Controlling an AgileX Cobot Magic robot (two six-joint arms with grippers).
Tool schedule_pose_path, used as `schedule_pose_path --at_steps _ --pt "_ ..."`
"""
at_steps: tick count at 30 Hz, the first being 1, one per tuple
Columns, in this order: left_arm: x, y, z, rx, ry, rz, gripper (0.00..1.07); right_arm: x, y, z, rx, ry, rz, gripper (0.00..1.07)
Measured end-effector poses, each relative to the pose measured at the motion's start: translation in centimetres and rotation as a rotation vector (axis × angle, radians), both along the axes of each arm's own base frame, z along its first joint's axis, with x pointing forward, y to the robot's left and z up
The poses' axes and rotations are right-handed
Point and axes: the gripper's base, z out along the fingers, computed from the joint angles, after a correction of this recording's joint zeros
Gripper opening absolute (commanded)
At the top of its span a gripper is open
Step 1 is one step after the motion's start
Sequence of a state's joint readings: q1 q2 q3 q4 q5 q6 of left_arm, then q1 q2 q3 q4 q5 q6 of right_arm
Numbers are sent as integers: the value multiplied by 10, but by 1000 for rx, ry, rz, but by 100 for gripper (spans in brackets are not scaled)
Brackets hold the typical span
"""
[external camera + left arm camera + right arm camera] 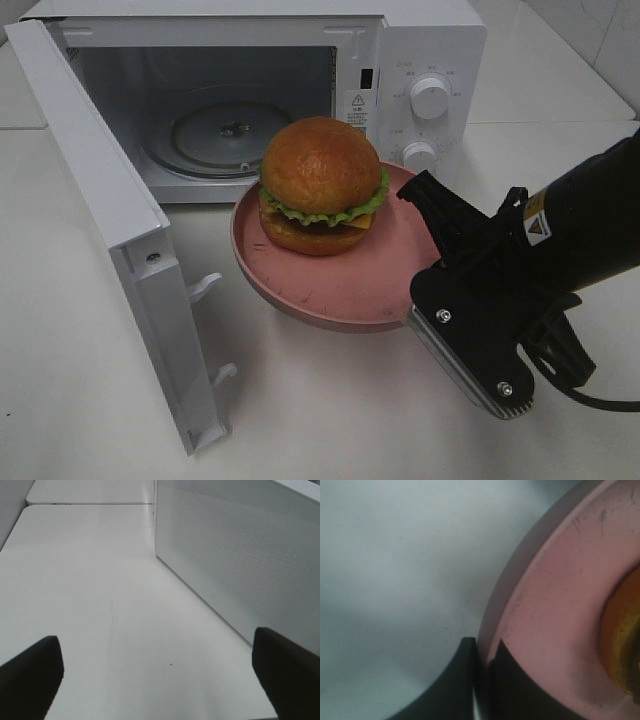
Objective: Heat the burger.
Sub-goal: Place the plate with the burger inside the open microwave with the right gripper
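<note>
The microwave (430,60) stands at the far side of the white table (80,400) with its door (100,220) swung wide open to the left. Its glass turntable (215,135) is bare, so the opening step looks done.

The burger (322,185) sits upright on a pink plate (330,290), towards the plate's far-left side. It is just in front of the oven's mouth and not yet inside.

The right gripper (415,310) reaches in from the near right. Its jaws are pinched together on the plate's near-right rim, one above and one below the edge, as the right wrist view shows. The plate appears to be raised a little off the table, though I cannot be sure.

The left gripper (157,672) has its fingers (30,675) wide apart and holds nothing. It hangs over bare table beside a white perforated panel (240,555), probably the outer face of the open door.

By my reckoning the task is near halfway. What is left is carrying the plate in onto the turntable, letting go, pulling the arm out, closing the door and turning a knob (430,97).
</note>
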State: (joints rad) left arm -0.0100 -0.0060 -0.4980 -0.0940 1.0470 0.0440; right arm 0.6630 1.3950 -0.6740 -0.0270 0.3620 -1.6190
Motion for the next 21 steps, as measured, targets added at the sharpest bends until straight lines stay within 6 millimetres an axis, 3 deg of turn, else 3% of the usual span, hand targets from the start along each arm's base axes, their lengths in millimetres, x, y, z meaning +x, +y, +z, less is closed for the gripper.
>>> schedule_pose_path --at_steps 21 --pt "0 0 0 0 0 0 96 23 15 4 -6 -15 -19 0"
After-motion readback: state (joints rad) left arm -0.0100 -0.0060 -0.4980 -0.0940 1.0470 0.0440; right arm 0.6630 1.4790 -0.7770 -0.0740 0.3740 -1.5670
